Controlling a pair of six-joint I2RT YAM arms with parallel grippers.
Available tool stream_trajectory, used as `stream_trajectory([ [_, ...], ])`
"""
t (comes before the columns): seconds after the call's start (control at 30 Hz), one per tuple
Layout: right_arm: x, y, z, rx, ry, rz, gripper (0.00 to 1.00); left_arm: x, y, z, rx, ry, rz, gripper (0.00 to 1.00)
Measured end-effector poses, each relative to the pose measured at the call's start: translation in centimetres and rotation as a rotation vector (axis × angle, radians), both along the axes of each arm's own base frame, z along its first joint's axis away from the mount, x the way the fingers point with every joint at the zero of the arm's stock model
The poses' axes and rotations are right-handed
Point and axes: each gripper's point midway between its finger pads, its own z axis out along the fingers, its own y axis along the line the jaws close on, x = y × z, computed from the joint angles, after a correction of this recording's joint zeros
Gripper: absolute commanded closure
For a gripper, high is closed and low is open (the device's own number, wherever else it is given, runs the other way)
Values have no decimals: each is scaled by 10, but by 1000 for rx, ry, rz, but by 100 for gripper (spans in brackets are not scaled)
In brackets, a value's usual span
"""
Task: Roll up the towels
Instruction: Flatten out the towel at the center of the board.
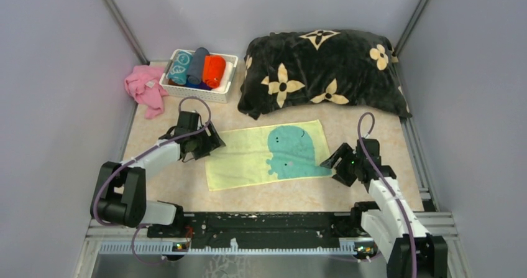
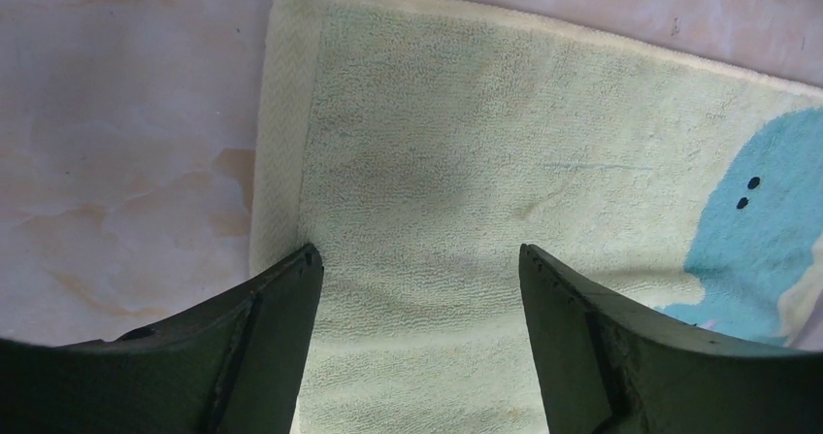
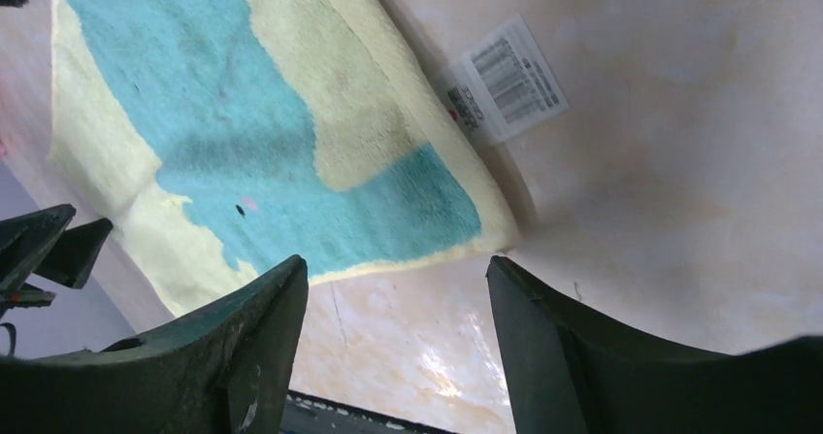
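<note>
A pale yellow towel (image 1: 248, 157) with a teal figure lies flat in the middle of the table. My left gripper (image 1: 208, 142) hovers over its left end. In the left wrist view that gripper (image 2: 417, 259) is open, with only the flat towel (image 2: 485, 143) showing between its fingers (image 2: 281, 317). My right gripper (image 1: 335, 163) is at the towel's near right corner. In the right wrist view it (image 3: 398, 269) is open over bare table, just off the towel's edge (image 3: 272, 162). The towel's white label (image 3: 505, 80) sticks out on the table.
A white basket (image 1: 196, 93) at the back left holds a rolled teal towel (image 1: 180, 66), a grey-blue roll (image 1: 199, 65) and an orange roll (image 1: 214, 70). A crumpled pink cloth (image 1: 146, 88) lies to its left. The big black flowered cushion (image 1: 323, 69) fills the back right.
</note>
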Motion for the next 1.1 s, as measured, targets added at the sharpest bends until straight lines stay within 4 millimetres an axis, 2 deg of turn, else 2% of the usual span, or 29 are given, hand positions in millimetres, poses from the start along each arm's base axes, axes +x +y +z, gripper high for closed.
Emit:
stream_trajectory([
  [0.13, -12, -2, 4, -23, 8, 27, 31, -4, 2, 1, 17, 27, -19, 18],
  [0.2, -10, -4, 13, -52, -7, 67, 31, -8, 2, 4, 26, 48, -36, 18],
  [0.27, 6, -4, 33, -81, -68, 115, 31, -7, 1, 11, 32, 55, -56, 19],
  [0.37, 42, 1, 68, -105, -190, 204, 31, -4, -6, 29, 21, 24, -101, 21],
  [0.43, 67, 7, 81, -115, -258, 257, 31, -6, -17, 40, 7, -2, -142, 22],
  [0.5, 83, 17, 83, -114, -294, 310, 32, -13, -38, 49, -9, -22, -213, 24],
  [0.63, 105, 45, 67, -91, -298, 422, 32, -45, -102, 55, -56, -35, -434, 26],
  [0.77, 121, 67, 47, -70, -287, 492, 32, -70, -141, 42, -64, 2, -582, 28],
  [0.87, 127, 70, 32, -74, -275, 505, 33, -82, -158, 24, -46, 35, -657, 29],
  [1.0, 135, 66, 17, -103, -244, 495, 33, -100, -167, 1, -18, 94, -739, 29],
  [1.1, 137, 61, 6, -131, -216, 478, 33, -106, -171, -2, -14, 96, -780, 30],
])
